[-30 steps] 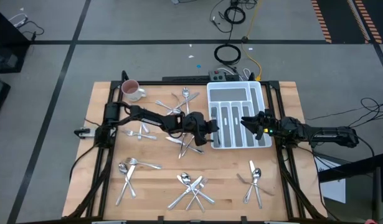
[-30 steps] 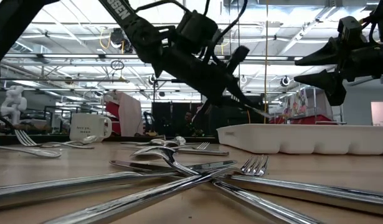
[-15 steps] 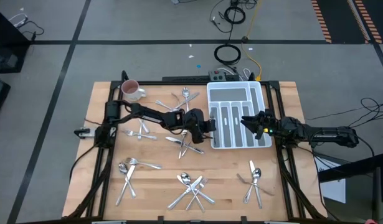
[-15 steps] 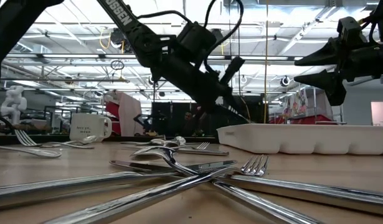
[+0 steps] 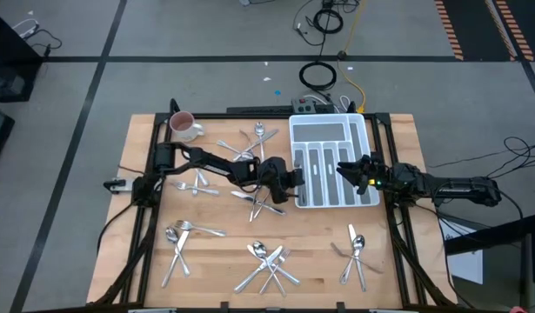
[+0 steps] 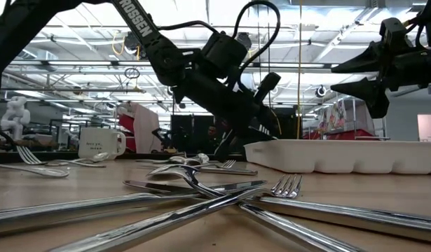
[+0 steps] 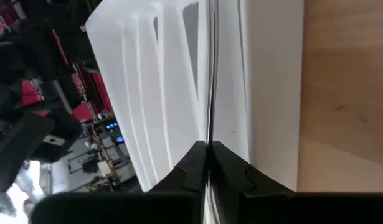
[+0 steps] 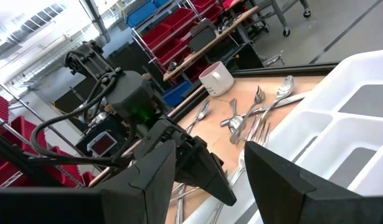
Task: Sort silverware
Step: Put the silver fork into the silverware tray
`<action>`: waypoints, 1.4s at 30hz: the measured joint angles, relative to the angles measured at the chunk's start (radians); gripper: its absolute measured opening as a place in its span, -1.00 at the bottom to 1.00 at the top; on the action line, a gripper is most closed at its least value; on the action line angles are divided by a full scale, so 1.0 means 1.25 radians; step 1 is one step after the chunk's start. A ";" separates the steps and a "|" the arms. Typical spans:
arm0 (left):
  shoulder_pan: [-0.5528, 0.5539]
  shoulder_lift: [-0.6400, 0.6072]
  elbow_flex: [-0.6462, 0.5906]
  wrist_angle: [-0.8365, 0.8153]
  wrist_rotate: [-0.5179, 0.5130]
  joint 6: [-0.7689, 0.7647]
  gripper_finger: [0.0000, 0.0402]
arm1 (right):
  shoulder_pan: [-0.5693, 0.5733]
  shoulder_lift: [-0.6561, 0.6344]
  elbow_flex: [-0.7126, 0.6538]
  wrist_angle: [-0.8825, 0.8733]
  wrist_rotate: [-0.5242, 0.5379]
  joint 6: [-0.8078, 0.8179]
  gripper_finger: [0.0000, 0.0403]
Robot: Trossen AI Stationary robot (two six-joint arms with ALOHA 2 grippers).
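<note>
Right now my left gripper (image 5: 295, 178) sits at the near-left edge of the white tray (image 5: 330, 130), its two dark fingers (image 7: 190, 169) pinched almost together on a thin piece of silverware (image 7: 210, 93). I see that piece edge-on as a bright sliver running out over a tray slot, so I cannot tell whether it is a knife, fork or spoon. My right gripper (image 5: 344, 171) hangs above the tray's right side with its fingers about half open and nothing between them. Loose forks and spoons (image 5: 265, 265) lie in small crossed heaps over the wooden table (image 5: 215, 261). A white mug (image 5: 182, 126) stands at the far left corner, well apart from the tray.
</note>
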 joint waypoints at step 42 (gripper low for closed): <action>-0.027 0.001 0.036 -0.028 -0.189 -0.311 -0.70 | 0.000 0.000 0.000 0.005 -0.004 -0.003 0.02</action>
